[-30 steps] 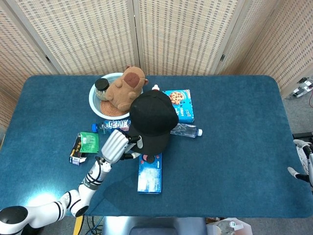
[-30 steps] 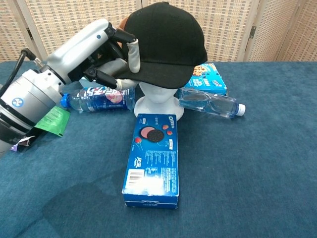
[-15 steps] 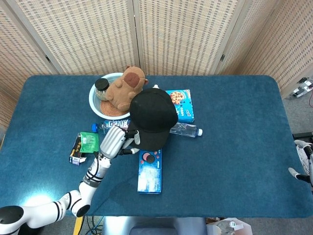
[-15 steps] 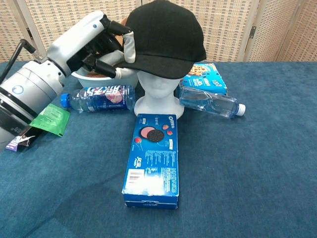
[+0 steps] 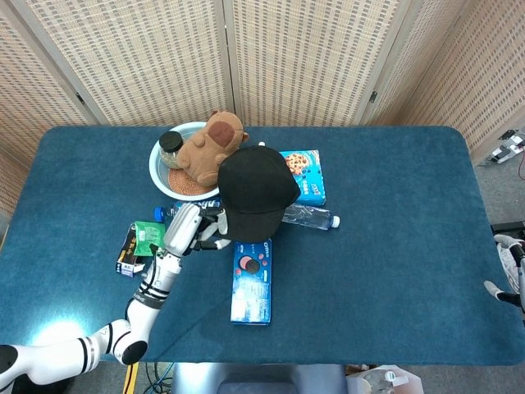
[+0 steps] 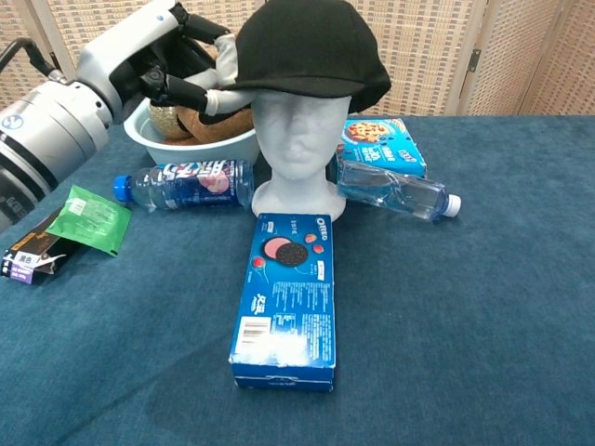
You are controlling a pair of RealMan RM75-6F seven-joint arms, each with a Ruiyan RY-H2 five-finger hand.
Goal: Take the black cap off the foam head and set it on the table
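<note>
The black fabric cap [image 6: 307,51] is gripped at its nine o'clock edge by the left hand [image 6: 177,58], fingers closed on it, held in front of the white foam head's upper part.

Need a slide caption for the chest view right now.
Left hand grips the black cap in front of the foam head's top, Oreo box in front.
</note>
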